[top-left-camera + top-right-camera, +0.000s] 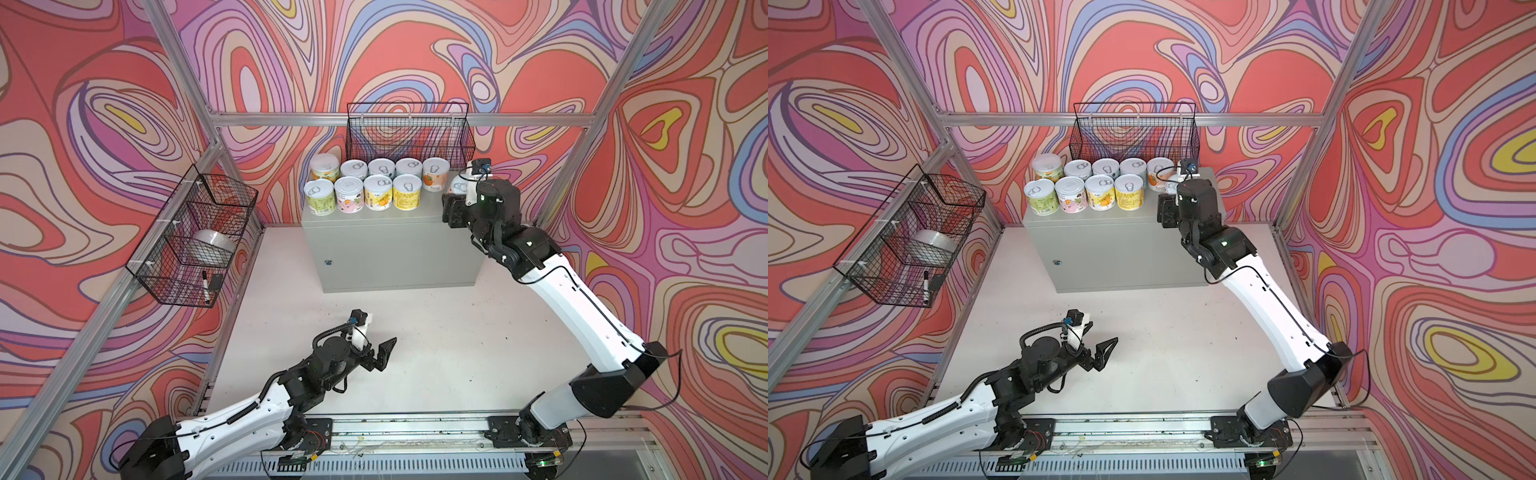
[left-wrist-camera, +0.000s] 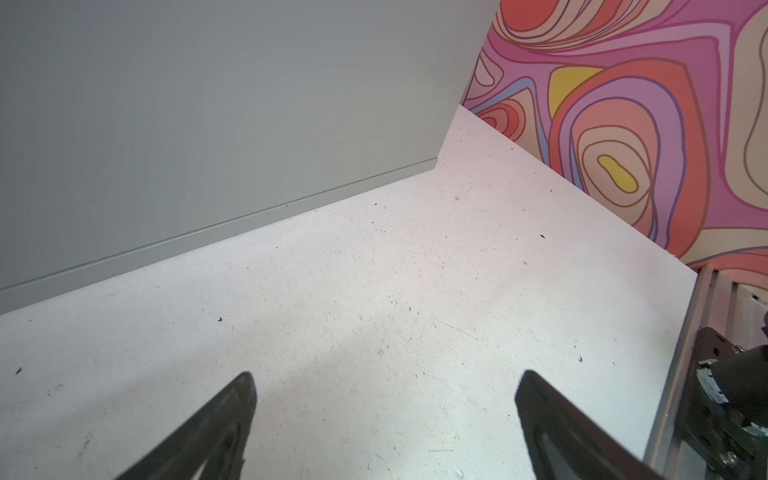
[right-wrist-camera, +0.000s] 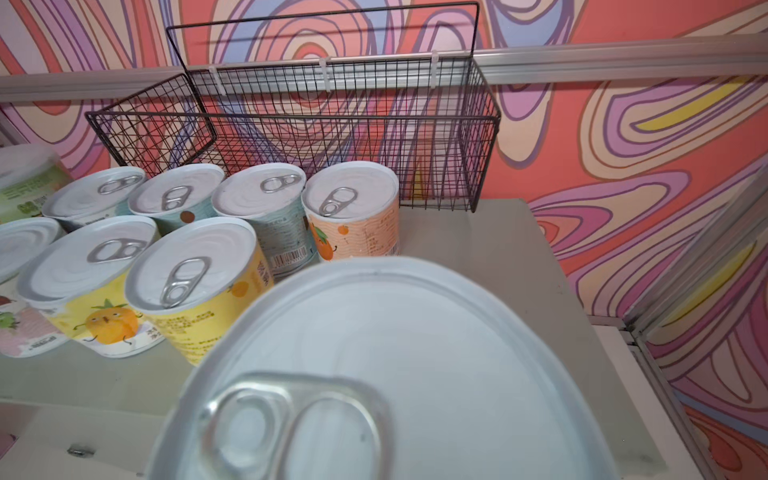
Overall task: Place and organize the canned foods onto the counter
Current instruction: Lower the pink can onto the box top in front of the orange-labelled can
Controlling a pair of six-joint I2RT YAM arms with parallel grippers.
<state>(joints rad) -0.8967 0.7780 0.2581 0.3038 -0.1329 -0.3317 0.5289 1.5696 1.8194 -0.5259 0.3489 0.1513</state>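
Silver-lidded round tin (image 3: 415, 353), pinched in right gripper (image 1: 456, 198), to be set upright on light-grey metal cabinet (image 1: 395, 249), right of yellow-labelled tin (image 1: 407, 197).

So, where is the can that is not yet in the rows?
In both top views the can is in the right pincer, over the right end of the grey cabinet, beside the orange-label can.

The canned foods (image 3: 199, 291) carry small printed lettering on their labels, and one teal can (image 3: 282, 232) shows a barcode (image 3: 291, 256); none of it is legible.
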